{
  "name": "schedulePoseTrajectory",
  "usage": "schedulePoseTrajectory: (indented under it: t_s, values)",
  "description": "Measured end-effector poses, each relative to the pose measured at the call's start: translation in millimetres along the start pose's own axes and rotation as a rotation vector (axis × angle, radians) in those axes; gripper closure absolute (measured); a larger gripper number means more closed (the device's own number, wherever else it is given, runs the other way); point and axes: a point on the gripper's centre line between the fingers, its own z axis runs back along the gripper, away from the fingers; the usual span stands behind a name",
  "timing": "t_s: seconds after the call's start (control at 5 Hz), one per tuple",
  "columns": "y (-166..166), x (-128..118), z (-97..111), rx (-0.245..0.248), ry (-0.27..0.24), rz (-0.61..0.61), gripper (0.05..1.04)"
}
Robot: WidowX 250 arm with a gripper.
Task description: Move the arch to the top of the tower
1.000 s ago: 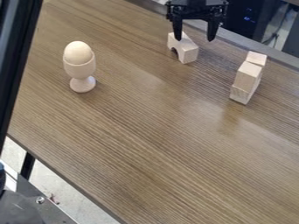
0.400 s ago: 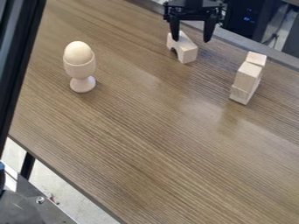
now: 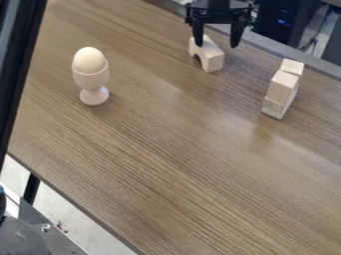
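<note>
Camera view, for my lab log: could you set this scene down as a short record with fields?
gripper: open, fingers down by the arch's far end
arch: wooden block on the table
tower: stacked wooden blocks, at the right
egg cup: upright at the left, egg-shaped piece in it
task state: arch not yet on the tower

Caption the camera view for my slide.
Open gripper above wooden arch, block tower to one side.
</note>
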Motion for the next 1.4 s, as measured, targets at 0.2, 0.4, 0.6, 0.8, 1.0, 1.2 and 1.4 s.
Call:
schedulePoseTrajectory:
  t_s: [0.2, 0.4, 0.6, 0.8, 1.0, 1.2, 1.4]
  values:
    - [5, 0, 1, 0.027, -0.030, 0.036, 0.085]
    - [8, -1, 1, 0.035, -0.052, 0.069, 0.085]
    - [7, -2, 0, 0.038, -0.050, 0.071, 0.085]
    - [8, -3, 2, 0.055, -0.094, 0.107, 0.085]
    - [6, -5, 7, 0.064, -0.148, 0.151, 0.085]
    - [6, -7, 17, 0.054, -0.200, 0.167, 0.085]
    - [6, -10, 10, 0.050, -0.209, 0.170, 0.085]
